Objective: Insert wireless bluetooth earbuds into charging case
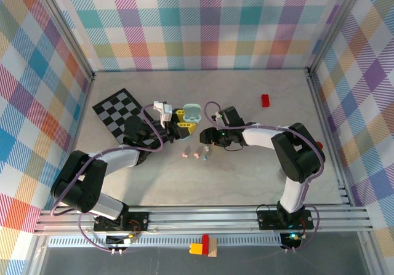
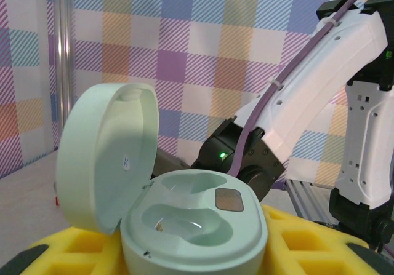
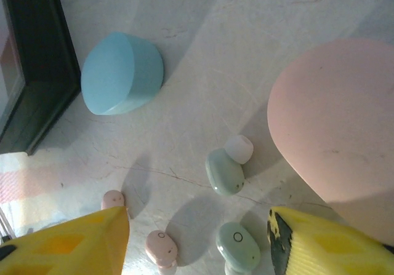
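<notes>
Eyes on the table [image 3: 277,10], where the earbuds [image 1: 197,152] lie loose right under the right gripper [image 3: 198,235]. That is 2 mint and 2 pink. The upper mint earbud [image 3: 225,171] touches a small white bit, and the lower mint earbud [image 3: 238,245] sits just inside the right-hand yellow finger. A pink earbud [image 3: 161,247] lies just inside the left-hand finger.

These look like tricky customers: tiny, surely very light, with hard glossy rounded shells. I'd expect one to squirt sideways out of a sloppy pinch. The best bet is to take one low, across its broad flanks, with the pads square to it and a gentle squeeze. The mint pair looks like the match for the mint case.

The right gripper's jaws stand well apart, its yellow fingers [image 3: 68,247] straddling the lower earbuds. It holds nothing. Whether the finger brushes the far pink one, I cannot tell.

The left gripper [image 2: 194,253] is clamped on the mint charging case [image 2: 194,226], offering it up with the lid [image 2: 108,158] swung open. Both wells look empty.

The pink case [image 3: 335,121] and blue case [image 3: 122,73] rest nearby, near the pile but apart from it.
</notes>
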You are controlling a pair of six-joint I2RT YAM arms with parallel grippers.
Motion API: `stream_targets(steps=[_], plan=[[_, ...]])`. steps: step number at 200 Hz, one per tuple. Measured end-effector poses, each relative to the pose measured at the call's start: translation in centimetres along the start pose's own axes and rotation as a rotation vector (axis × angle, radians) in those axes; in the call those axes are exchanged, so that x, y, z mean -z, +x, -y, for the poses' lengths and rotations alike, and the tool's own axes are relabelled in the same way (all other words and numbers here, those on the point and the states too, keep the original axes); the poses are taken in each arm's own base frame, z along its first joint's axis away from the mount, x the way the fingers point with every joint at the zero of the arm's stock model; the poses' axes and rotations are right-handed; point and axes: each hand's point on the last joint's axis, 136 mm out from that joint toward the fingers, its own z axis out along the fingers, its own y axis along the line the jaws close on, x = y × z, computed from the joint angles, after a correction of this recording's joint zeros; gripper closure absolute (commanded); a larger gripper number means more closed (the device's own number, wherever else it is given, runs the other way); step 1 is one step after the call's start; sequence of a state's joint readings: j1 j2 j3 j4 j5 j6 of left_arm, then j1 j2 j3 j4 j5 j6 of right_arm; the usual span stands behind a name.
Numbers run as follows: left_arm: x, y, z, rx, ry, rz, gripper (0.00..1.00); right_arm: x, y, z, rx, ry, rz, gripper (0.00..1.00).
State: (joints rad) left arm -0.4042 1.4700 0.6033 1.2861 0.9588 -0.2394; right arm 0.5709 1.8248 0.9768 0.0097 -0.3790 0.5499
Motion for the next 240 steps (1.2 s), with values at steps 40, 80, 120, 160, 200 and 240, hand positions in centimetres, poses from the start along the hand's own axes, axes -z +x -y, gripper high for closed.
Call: stream_targets(steps=[40,80,120,160,200,240], plan=[[0.0,0.0,0.0,0.000,0.002,0.000,0.59,-0.5,0.9,0.3,0.008,-0.003,-0.050,0.52],[0.0,0.0,0.0,0.000,0.002,0.000,0.59,-0.6,1.1,0.2,0.017,-0.012,-0.063,0.56],[0.0,0.1,0.1,0.004,0.008,-0.003,0.59,-0.6,1.5,0.2,0.026,-0.011,-0.077,0.60],[0.0,0.1,0.2,0.004,0.010,-0.004,0.59,-0.7,1.7,0.2,0.036,-0.010,-0.082,0.61],[0.0,0.1,0.2,0.007,0.012,-0.005,0.59,-1.0,2.0,0.5,0.041,-0.006,-0.095,0.62],[0.0,0.1,0.2,0.007,0.012,-0.005,0.59,-1.1,2.6,0.5,0.056,0.003,-0.114,0.73]])
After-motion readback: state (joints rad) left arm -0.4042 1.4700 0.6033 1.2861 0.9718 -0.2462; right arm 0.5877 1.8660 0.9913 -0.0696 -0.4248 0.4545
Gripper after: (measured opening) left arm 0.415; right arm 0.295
